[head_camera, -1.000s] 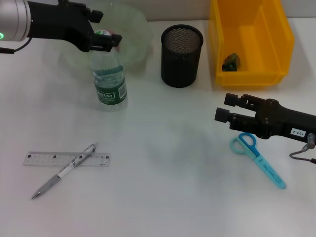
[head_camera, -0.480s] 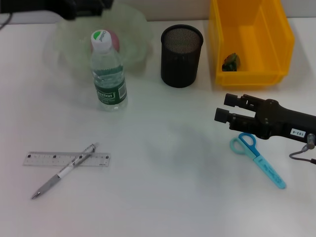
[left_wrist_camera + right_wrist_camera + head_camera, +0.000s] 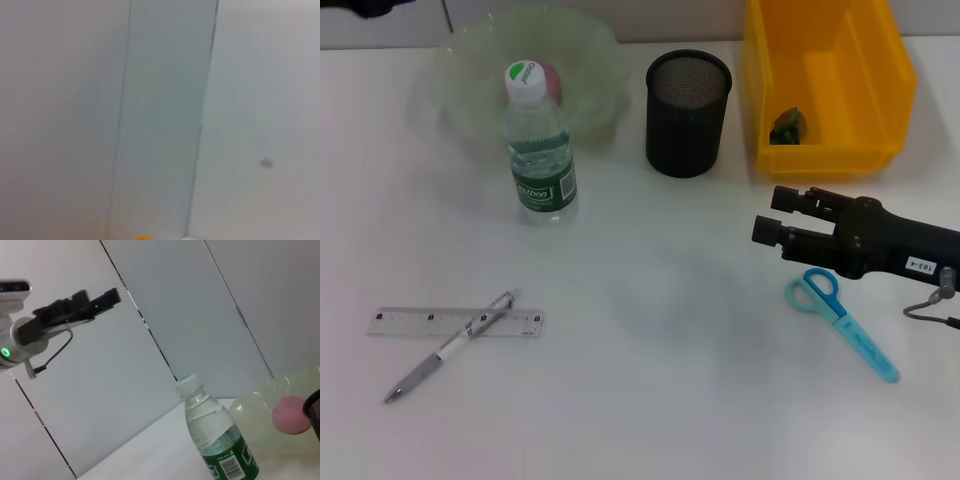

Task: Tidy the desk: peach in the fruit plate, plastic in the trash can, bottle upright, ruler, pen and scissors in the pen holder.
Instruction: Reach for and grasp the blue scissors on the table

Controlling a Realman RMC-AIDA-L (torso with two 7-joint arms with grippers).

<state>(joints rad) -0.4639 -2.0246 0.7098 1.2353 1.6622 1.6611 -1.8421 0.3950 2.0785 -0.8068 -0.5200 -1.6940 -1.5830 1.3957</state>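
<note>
Desk (image 3: 650, 400): white, fills the head view.
Bin (image 3: 825, 85): yellow, upper right, a small dark-green scrap (image 3: 786, 126) inside.
Plate (image 3: 470, 70): pale green bowl, upper left, peach (image 3: 549, 76) in it.
Right gripper (image 3: 768, 216): right of centre, low over the desk, fingers apart, nothing between them.
Left gripper (image 3: 107, 296): raised high off the desk; fingers apart.
Holder (image 3: 688, 100): black mesh cup, top centre.
Bottle (image 3: 540, 150): upright, just before the plate.
Scissors (image 3: 842, 322): blue, flat, beside the right gripper.
Ruler (image 3: 410, 321): lower left, flat.
Pen (image 3: 450, 346): lies across the ruler.
</note>
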